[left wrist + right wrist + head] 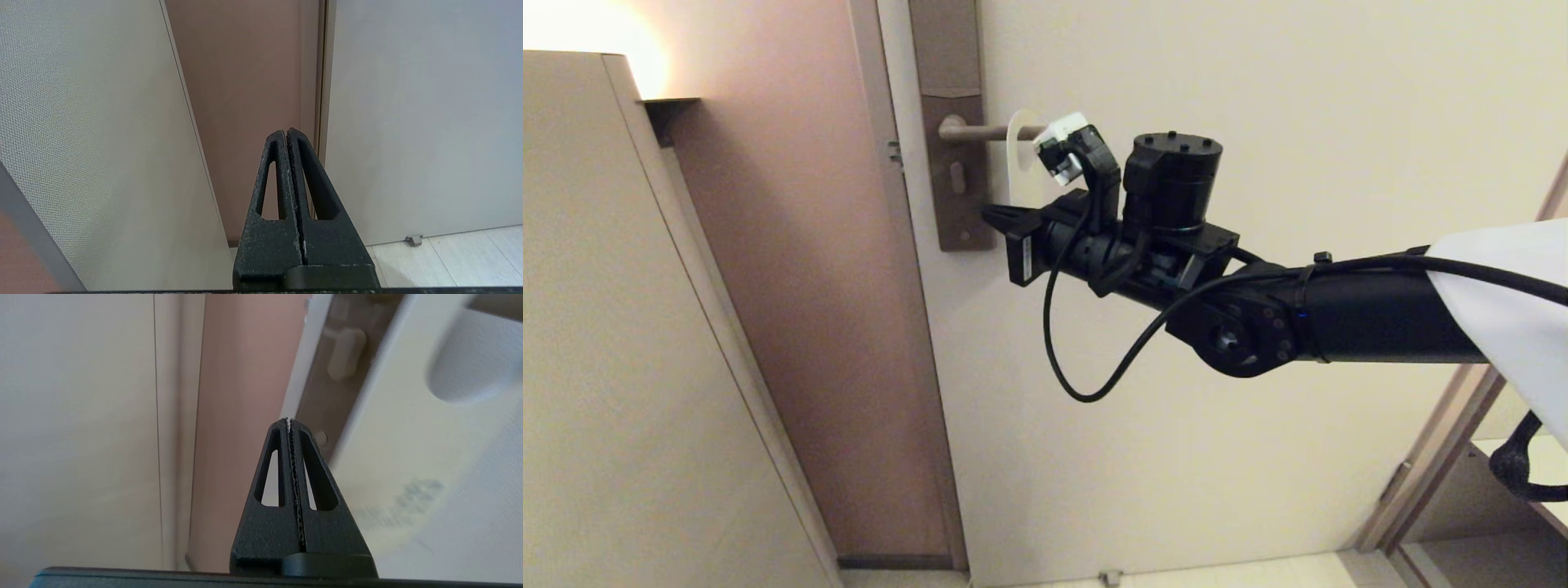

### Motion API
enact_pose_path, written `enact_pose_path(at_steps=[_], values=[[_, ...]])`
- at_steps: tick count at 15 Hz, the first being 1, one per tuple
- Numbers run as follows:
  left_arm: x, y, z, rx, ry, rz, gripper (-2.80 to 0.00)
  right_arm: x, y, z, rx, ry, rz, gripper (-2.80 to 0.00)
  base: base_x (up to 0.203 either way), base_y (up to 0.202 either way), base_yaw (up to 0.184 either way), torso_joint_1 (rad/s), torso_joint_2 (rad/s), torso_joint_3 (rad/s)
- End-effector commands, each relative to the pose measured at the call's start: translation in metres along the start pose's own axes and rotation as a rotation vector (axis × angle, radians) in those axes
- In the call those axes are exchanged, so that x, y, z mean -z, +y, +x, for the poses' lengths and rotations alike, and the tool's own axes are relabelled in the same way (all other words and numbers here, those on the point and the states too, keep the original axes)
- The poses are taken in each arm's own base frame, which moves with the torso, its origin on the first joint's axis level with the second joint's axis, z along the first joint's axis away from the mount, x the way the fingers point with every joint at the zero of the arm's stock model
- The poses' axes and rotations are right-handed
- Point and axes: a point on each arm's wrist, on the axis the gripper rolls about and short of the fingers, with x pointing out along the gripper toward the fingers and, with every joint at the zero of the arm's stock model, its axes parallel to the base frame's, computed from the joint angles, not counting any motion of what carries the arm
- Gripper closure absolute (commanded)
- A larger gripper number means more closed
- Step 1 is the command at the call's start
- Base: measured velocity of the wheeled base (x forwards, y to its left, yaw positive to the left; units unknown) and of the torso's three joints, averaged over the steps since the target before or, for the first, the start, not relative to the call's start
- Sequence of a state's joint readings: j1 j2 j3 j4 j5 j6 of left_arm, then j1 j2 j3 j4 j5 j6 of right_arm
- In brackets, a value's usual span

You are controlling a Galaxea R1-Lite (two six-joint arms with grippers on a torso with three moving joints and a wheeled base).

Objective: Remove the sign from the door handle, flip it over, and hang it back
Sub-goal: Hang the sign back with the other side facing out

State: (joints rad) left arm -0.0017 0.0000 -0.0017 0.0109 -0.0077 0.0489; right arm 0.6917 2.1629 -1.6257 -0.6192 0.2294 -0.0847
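The right pincer (pixel 995 216) is seen pressed fully closed with nothing caught in it, its tip parked just below the lever and right next to the bottom part of the sign (pixel 1023 160). The sign is hung on the door handle (pixel 980 132), white face out, with faint teal lettering blurred in the right wrist view. The handle is mounted on a tall brown backplate (pixel 956 147) near the door's (pixel 1258 98) latch edge. The left pincer (pixel 287 134) is also closed and empty, kept low beside a textured beige panel (pixel 94 143), well away from the door hardware.
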Motion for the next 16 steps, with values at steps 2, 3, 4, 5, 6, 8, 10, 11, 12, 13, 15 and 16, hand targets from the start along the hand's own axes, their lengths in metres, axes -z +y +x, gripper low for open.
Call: enact_pose_path(at_steps=[2,3,4,5,6,8,10,11,12,13,15,16], values=[[0.0,0.0,0.0,0.0,0.002,0.0,0.0,0.007,0.004,0.014,0.016,-0.037,-0.009,0.0,0.0,0.0,0.0,0.0,0.0,0.0],[0.0,0.0,0.0,0.0,0.002,0.0,0.0,0.008,0.004,0.015,0.032,-0.05,-0.018,0.0,0.0,0.0,0.0,0.0,0.0,0.0],[0.0,0.0,0.0,0.0,0.002,0.0,0.0,0.008,0.004,0.014,0.031,-0.047,-0.02,0.0,0.0,0.0,0.0,0.0,0.0,0.0],[0.0,0.0,0.0,0.0,0.002,0.0,0.0,0.006,0.004,0.012,0.031,-0.046,-0.022,0.0,0.0,0.0,0.0,0.0,0.0,0.0],[0.0,0.0,0.0,0.0,0.002,0.0,0.0,0.006,0.005,0.009,0.027,-0.036,-0.021,0.0,0.0,0.0,0.0,0.0,0.0,0.0],[0.0,0.0,0.0,0.0,0.002,0.0,0.0,0.007,0.009,-0.001,0.015,-0.008,-0.015,0.0,0.0,0.0,0.0,0.0,0.0,0.0],[0.0,0.0,0.0,0.0,0.002,0.0,0.0,0.001,0.012,-0.016,-0.003,0.017,-0.012,0.0,0.0,0.0,0.0,0.0,0.0,0.0],[0.0,0.0,0.0,0.0,0.002,0.0,0.0,-0.001,0.014,-0.023,-0.007,0.034,-0.008,0.0,0.0,0.0,0.0,0.0,0.0,0.0],[0.0,0.0,0.0,0.0,0.002,0.0,0.0,-0.005,0.014,-0.031,-0.007,0.047,-0.005,0.0,0.0,0.0,0.0,0.0,0.0,0.0],[0.0,0.0,0.0,0.0,0.002,0.0,0.0,-0.007,0.011,-0.039,0.001,0.066,-0.001,0.0,0.0,0.0,0.0,0.0,0.0,0.0],[0.0,0.0,0.0,0.0,0.002,0.0,0.0,-0.01,0.0,-0.047,0.031,0.081,0.001,0.0,0.0,0.0,0.0,0.0,0.0,0.0],[0.0,0.0,0.0,0.0,0.002,0.0,0.0,-0.009,-0.006,-0.049,0.05,0.082,-0.001,0.0,0.0,0.0,0.0,0.0,0.0,0.0]])
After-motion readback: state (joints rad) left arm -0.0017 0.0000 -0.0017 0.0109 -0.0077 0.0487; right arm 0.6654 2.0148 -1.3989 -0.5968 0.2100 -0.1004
